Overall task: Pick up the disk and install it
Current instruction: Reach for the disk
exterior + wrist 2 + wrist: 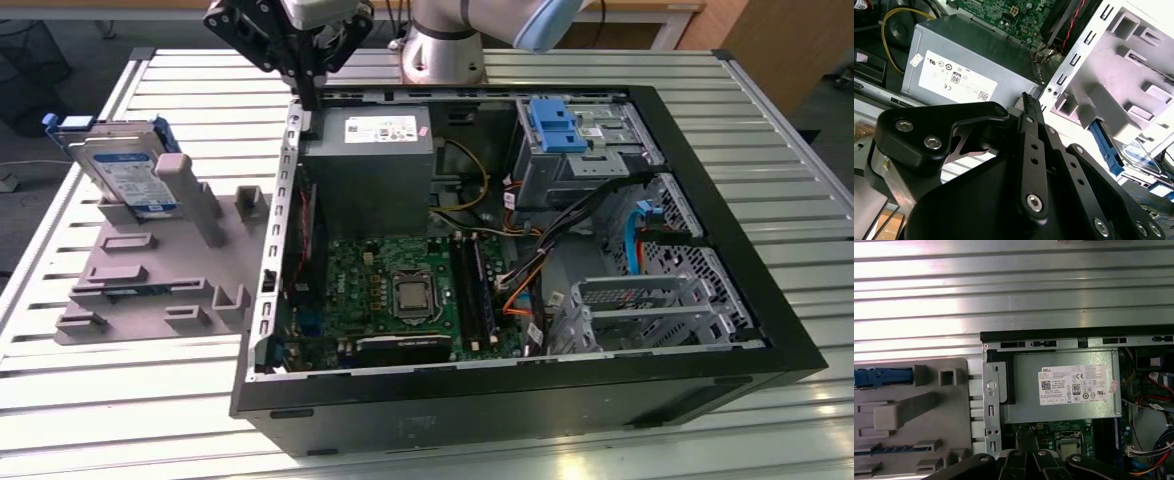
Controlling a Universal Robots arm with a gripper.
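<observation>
The disk, silver with a white-and-blue label and blue side rails, stands tilted in the grey fixture on the exterior view's left, outside the computer case. My gripper hangs above the case's back corner, beside the power supply, well away from the disk. Its black fingers are shut together with nothing between them. In the second wrist view the gripper points toward the power supply, and the disk's blue rail shows past the fixture. In the first wrist view the rail lies edge-on in the fixture.
The open computer case lies on the slatted metal table, with the motherboard, cables, an upright blue latch and a metal drive cage inside. The arm's base stands behind the case.
</observation>
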